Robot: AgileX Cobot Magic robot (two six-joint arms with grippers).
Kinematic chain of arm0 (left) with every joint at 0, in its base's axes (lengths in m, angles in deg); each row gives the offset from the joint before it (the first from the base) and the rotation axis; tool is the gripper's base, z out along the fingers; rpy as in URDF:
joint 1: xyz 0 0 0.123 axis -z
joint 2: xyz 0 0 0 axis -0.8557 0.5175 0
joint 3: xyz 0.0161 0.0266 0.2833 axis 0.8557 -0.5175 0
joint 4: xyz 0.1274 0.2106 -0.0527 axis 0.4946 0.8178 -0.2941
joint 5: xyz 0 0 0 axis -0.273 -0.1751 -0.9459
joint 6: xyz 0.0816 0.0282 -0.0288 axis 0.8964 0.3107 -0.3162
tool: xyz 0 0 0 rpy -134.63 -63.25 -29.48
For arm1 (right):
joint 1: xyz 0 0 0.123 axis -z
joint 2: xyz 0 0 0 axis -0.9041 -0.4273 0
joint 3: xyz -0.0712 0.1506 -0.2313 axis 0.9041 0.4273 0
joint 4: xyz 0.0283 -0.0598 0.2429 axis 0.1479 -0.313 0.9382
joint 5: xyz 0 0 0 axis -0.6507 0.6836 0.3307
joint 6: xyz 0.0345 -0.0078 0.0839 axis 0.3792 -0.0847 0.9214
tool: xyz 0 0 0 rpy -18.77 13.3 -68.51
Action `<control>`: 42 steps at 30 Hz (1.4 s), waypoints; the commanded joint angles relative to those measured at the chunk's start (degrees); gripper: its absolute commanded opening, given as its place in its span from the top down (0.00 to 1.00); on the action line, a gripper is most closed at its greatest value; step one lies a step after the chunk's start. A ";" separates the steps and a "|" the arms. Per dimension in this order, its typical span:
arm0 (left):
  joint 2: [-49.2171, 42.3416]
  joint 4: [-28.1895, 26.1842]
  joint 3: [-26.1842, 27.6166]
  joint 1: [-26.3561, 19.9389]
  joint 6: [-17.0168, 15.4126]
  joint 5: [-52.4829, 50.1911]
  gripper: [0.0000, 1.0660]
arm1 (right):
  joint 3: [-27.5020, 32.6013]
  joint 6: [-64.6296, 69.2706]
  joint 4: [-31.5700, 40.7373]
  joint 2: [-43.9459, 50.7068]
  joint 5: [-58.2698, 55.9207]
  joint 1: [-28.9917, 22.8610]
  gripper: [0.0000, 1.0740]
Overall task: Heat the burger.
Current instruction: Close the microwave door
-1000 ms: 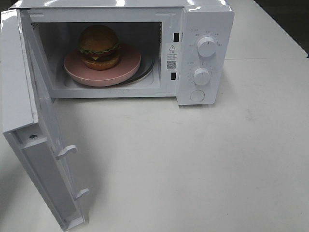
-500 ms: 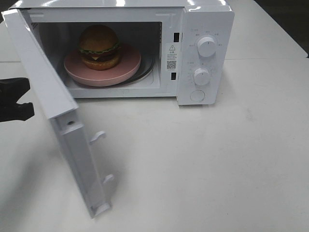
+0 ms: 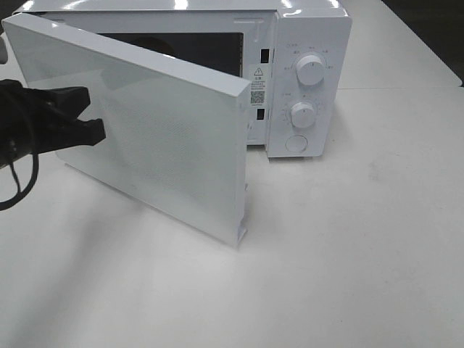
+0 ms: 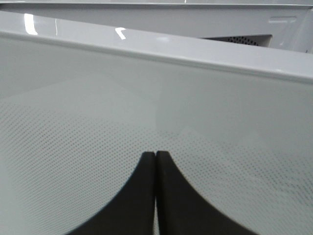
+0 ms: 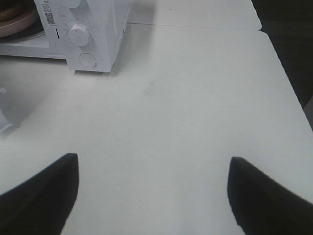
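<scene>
The white microwave [image 3: 308, 43] stands at the back of the table, its door [image 3: 167, 138] swung about halfway shut. In the exterior view the door hides the burger. In the right wrist view only a brown sliver of the burger [image 5: 9, 11] and the rim of the pink plate [image 5: 22, 24] show inside the oven. My left gripper [image 3: 94, 114] is shut, its tips together against the door's outer face [image 4: 156, 98]. My right gripper [image 5: 152, 157] is open and empty above the bare table, out of the exterior view.
Two white knobs [image 3: 310, 69] [image 3: 302, 114] and a round button [image 3: 296, 143] sit on the microwave's control panel. The white table [image 3: 348, 254] stretches in front and to the right. A table seam [image 5: 195, 27] runs behind the microwave's right side.
The door has swung from wide open to about half shut, with my left gripper coming in from the left and pressing on its outer face. The burger is now covered in the exterior view.
</scene>
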 commanded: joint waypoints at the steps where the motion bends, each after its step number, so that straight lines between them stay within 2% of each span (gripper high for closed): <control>1: 1.95 -4.70 2.86 3.15 3.67 0.80 1.00 | 0.29 0.06 0.00 1.55 0.69 0.23 0.30; 5: 4.98 -12.20 7.16 6.99 6.88 0.86 1.00 | 0.29 0.06 0.00 1.55 0.69 0.23 0.30; 7: 5.67 -13.35 8.14 7.73 7.28 0.92 1.00 | 0.29 0.06 0.00 1.55 0.69 0.23 0.30; 8: 7.10 -15.58 10.08 9.00 8.71 1.38 1.00 | 0.29 0.06 0.00 1.55 0.69 0.23 0.30; 10: 8.54 -16.79 11.80 9.97 9.68 1.66 1.00 | 0.29 0.06 0.00 1.55 0.69 0.23 0.30; 21: 15.58 -19.31 21.26 13.24 10.37 4.01 1.00 | 0.29 0.06 0.00 1.55 0.69 0.23 0.30; 33: 22.80 -19.31 33.80 13.35 10.37 8.59 1.00 | 0.29 0.11 0.00 1.55 0.69 0.23 0.30; 42: 26.59 -19.31 40.05 13.35 10.37 10.60 1.00 | 0.29 0.11 0.00 1.55 0.69 0.23 0.30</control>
